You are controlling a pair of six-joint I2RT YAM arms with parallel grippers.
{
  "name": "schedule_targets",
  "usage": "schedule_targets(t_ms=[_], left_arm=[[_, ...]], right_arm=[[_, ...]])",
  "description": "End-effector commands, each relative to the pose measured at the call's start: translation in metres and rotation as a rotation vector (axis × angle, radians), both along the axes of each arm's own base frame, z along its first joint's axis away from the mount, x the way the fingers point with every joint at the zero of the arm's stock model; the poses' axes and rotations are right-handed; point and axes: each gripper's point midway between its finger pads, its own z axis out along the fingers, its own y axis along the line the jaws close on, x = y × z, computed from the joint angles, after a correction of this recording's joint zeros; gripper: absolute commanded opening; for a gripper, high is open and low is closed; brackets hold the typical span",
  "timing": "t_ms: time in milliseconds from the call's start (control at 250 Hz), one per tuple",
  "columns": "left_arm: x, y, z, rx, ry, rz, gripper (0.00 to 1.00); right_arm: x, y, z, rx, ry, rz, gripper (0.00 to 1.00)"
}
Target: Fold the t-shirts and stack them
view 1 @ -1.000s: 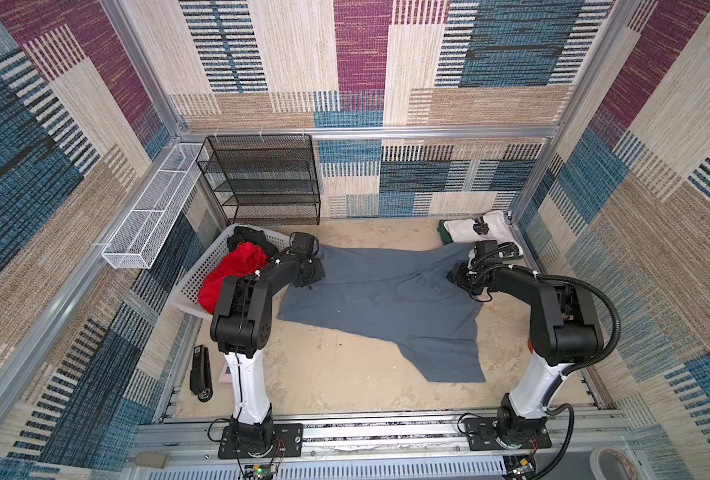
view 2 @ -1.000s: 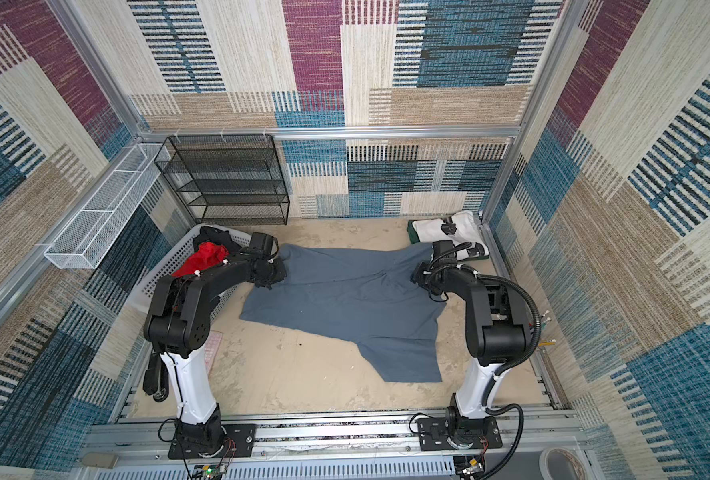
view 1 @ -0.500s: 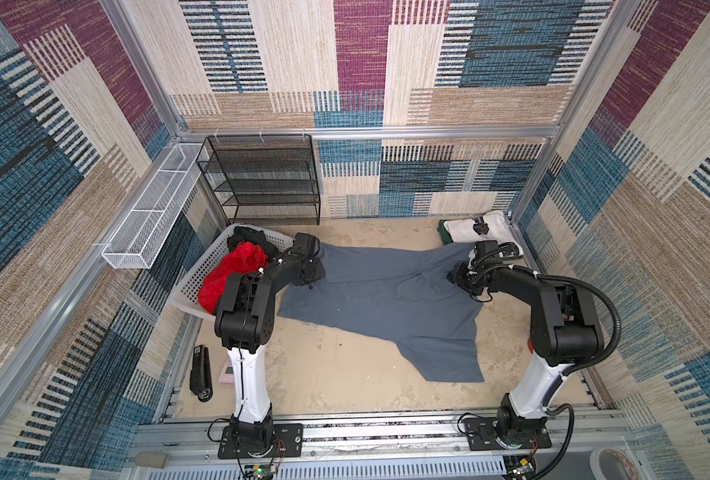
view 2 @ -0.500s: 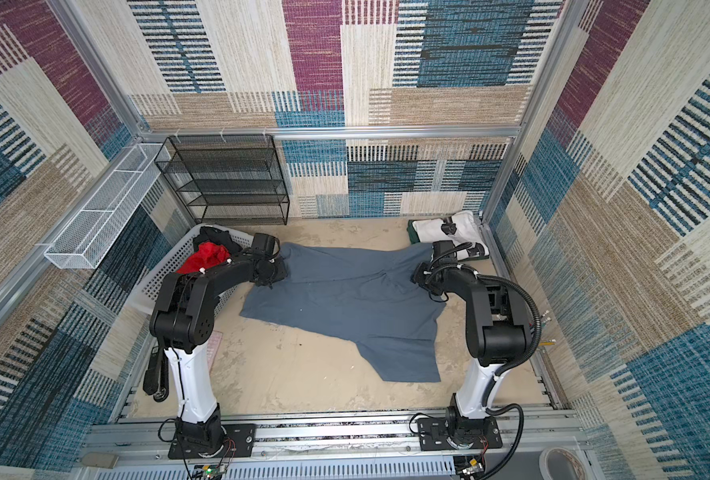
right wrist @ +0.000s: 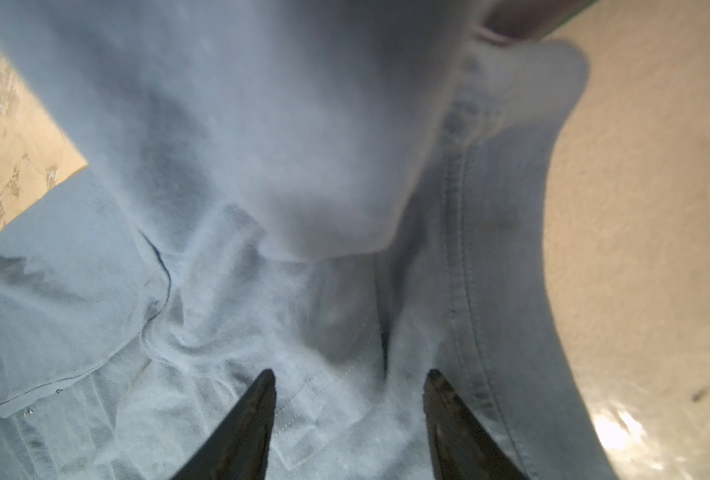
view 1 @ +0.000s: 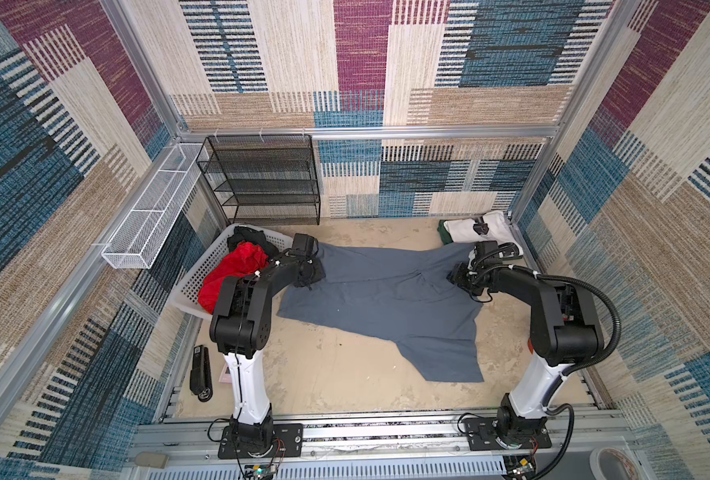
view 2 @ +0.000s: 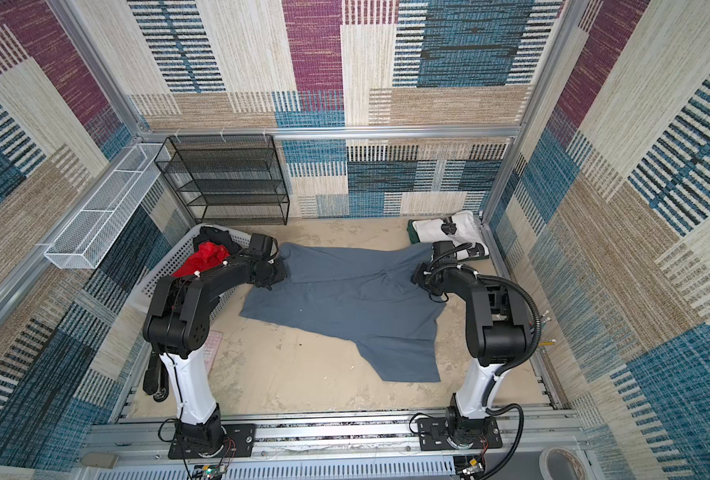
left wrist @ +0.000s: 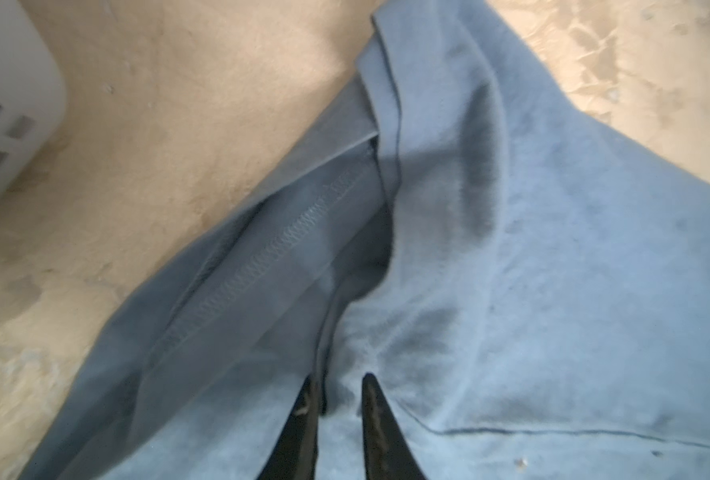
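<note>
The slate-grey t-shirt [view 1: 386, 299] lies spread on the table [view 1: 324, 386] between the two arms, with its far-right corner near the folded white t-shirt [view 1: 461, 228]. We judge it light, limp and easily dragged. It will sag and crease unless we take it at two edge points together, best on a hem or sleeve seam where the doubled cloth gives grip. At the shirt's far-left edge, near the basket [view 1: 203, 270], the left gripper [left wrist: 341, 388] has its fingers [left wrist: 378, 419] nearly together, clamped on a small puckered ridge of grey cloth. At the far-right edge the right gripper [right wrist: 347, 384] has its fingers [right wrist: 249, 415] well apart. They straddle bunched cloth beside a stitched seam and grip nothing.
</note>
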Motion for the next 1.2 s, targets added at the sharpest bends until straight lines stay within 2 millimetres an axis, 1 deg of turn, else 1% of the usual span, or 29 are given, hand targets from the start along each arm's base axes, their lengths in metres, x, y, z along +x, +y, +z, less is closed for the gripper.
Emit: schedule_targets(t_ms=[0,156,312,712,812,908,1000,1116,1196], left_arm=[[0.001,-0.004,0.003,-0.018,-0.001,-0.016,0.21],[0.004,-0.007,-0.003,-0.028,0.022,-0.025,0.20],[0.003,-0.007,-0.009,-0.022,0.039,-0.030,0.20],[-0.008,0.006,-0.013,0.038,0.040,-0.017,0.20],[-0.006,0.006,-0.017,0.032,0.040,-0.013,0.20],[-0.002,0.001,-0.018,0.013,0.042,-0.021,0.13],[0.000,0.002,-0.015,0.019,0.035,-0.019,0.08],[0.002,0.006,-0.012,0.034,0.027,-0.013,0.02],[0.002,0.008,-0.011,0.034,0.030,-0.010,0.02]], right_arm=[[0.003,0.000,0.002,-0.003,-0.018,0.003,0.59],[0.002,0.001,0.000,-0.004,-0.013,0.009,0.59],[0.004,0.000,0.002,-0.006,-0.020,0.011,0.59],[0.007,0.002,0.002,0.000,-0.019,0.012,0.59],[0.008,0.002,0.002,0.001,-0.020,0.010,0.59],[0.009,0.003,0.002,0.009,-0.019,0.011,0.59],[0.009,0.004,0.002,0.016,-0.021,0.012,0.59],[0.009,0.004,0.001,0.018,-0.018,0.012,0.58],[0.010,0.004,0.002,0.016,-0.020,0.012,0.58]])
